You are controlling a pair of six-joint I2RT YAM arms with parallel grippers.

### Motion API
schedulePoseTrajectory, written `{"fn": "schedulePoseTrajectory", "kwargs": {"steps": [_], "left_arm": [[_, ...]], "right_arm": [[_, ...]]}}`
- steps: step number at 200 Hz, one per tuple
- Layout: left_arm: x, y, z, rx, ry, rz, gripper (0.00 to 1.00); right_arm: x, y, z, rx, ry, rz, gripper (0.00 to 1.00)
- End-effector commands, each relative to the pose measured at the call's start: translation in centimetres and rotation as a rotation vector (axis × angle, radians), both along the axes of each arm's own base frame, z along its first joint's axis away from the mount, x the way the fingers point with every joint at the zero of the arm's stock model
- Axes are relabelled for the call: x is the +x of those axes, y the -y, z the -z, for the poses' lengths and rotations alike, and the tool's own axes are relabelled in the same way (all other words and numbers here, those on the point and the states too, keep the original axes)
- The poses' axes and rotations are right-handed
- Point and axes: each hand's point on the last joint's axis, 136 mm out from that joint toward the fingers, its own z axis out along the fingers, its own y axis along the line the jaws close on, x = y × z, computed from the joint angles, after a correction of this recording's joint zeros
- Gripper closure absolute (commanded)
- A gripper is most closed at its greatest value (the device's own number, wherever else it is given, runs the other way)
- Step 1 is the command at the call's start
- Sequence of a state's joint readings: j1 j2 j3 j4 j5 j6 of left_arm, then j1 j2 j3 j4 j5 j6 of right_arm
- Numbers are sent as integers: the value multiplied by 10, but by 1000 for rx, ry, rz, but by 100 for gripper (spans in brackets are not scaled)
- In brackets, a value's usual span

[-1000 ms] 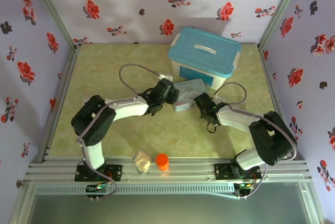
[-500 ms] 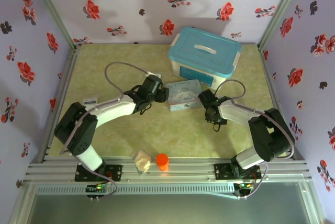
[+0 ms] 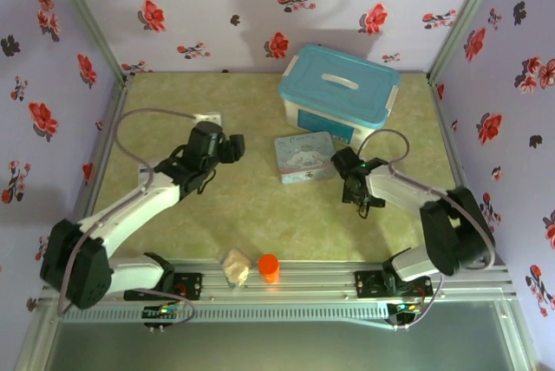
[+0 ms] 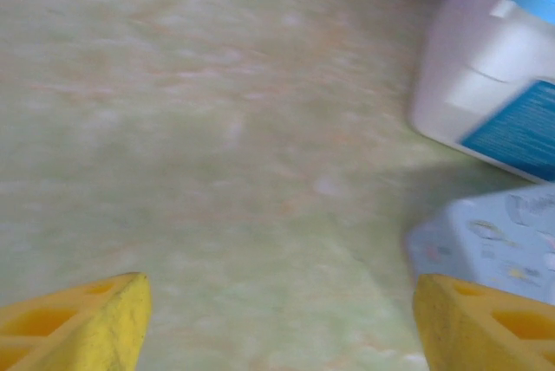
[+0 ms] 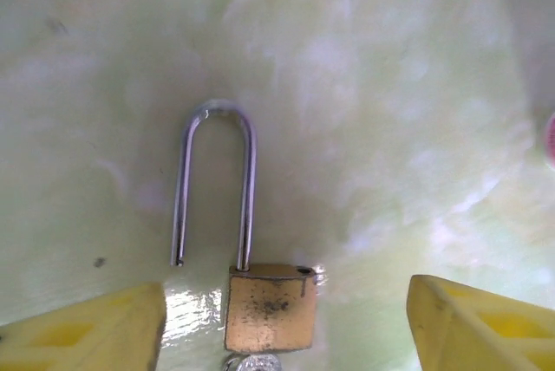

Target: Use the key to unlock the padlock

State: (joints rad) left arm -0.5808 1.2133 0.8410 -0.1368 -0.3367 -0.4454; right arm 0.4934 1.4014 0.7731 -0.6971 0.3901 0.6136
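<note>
**A:** Where's the lock?

**B:** Near the arms. The tiny brass-gold padlock (image 5: 270, 306) lies flat on the pale green marbled desk (image 5: 390, 85). The right pincer (image 5: 286, 315) is spread to either side of it and grips nothing. One leg of its thin grey steel shackle (image 5: 217, 180) is free of the body. The silvery bit below may be the small grey metal key (image 5: 251, 362).

**A:** Handling?

**B:** Light, rigid and slick, I'd judge. Pinch the flat brass sides, not the shackle.

**A:** Anything readable?

**B:** No. The left pincer (image 4: 279, 302) is also spread and empty. Beyond it, the print on the pale blue cartoon tin (image 4: 486, 241) is blurred. So is the blue label (image 4: 520, 128) on the white teal-lidded plastic box (image 3: 338, 94).
</note>
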Motion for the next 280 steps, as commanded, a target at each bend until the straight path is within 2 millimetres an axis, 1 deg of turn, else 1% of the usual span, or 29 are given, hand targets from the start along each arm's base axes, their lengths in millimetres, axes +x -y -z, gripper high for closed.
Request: {"fn": "schedulePoseTrajectory", "kwargs": {"steps": [1, 9, 18, 31, 37, 42, 47, 57, 61, 65, 72, 83, 96, 113, 120, 132, 142, 149, 158, 177, 196, 204, 212, 220, 228, 244, 256, 267, 280], "left_arm": [[-8, -60, 6, 203, 60, -153, 8], [-7, -82, 11, 247, 94, -213, 7], [-8, -100, 16, 295, 132, -246, 8], [-11, -122, 23, 339, 171, -284, 9], [-13, -131, 28, 341, 180, -301, 9], [-11, -139, 26, 336, 194, -320, 7], [-11, -144, 27, 338, 187, -328, 7], [-7, -151, 28, 364, 200, -333, 7], [-5, -154, 29, 380, 210, -334, 7], [-3, -157, 30, 382, 222, -343, 7], [1, -164, 39, 408, 214, -348, 6], [7, -174, 56, 402, 165, -361, 6], [11, -184, 74, 356, 137, -396, 6], [18, -182, 74, 279, 186, -370, 5], [21, -183, 66, 236, 256, -375, 5], [23, -190, 71, 224, 223, -385, 6], [27, -189, 72, 229, 217, -363, 6], [30, -185, 71, 234, 222, -335, 5], [31, -184, 71, 242, 229, -320, 5], [33, -191, 69, 239, 254, -334, 5], [37, -199, 84, 186, 279, -329, 5], [37, -202, 91, 167, 285, -335, 5], [41, -200, 90, 171, 311, -325, 5], [40, -199, 91, 169, 302, -319, 5], [39, -200, 94, 172, 286, -322, 4], [46, -195, 99, 192, 244, -294, 1], [50, -192, 99, 203, 230, -284, 0], [50, -192, 98, 205, 231, -283, 0], [50, -192, 98, 205, 231, -283, 0]], "right_arm": [[34, 17, -57, -87, 229, -5, 16], [47, 25, -72, -113, 313, -17, 15], [59, 35, -90, -168, 433, -14, 15], [69, 43, -107, -121, 524, 10, 15], [73, 46, -106, -103, 555, 0, 15], [81, 45, -108, -88, 604, -25, 15], [85, 46, -101, -91, 640, -57, 15], [92, 47, -93, -131, 722, -113, 15], [96, 47, -95, -154, 764, -132, 15], [95, 49, -90, -174, 789, -139, 14], [97, 56, -87, -190, 841, -114, 10], [100, 69, -76, -182, 871, -43, 9], [107, 77, -76, -200, 860, -1, 8], [117, 73, -74, -141, 904, -56, 8], [121, 74, -76, -144, 920, -65, 8], [122, 89, -71, -135, 926, 3, 7], [122, 106, -64, -135, 936, 81, 5], [125, 110, -63, -111, 959, 92, 4], [128, 107, -61, -84, 935, 73, 4], [138, 106, -55, -69, 884, 59, 2], [147, 100, -49, -49, 831, 25, 1], [145, 100, -49, -44, 834, 24, 1], [144, 99, -48, -31, 843, 13, 1], [144, 90, -41, 17, 847, -37, 1], [147, 87, -43, 29, 914, -63, 1], [144, 90, -37, 39, 839, -46, 1], [146, 91, -41, 30, 896, -48, 1], [144, 90, -38, 31, 868, -51, 1], [145, 90, -41, 29, 875, -52, 1]]}}
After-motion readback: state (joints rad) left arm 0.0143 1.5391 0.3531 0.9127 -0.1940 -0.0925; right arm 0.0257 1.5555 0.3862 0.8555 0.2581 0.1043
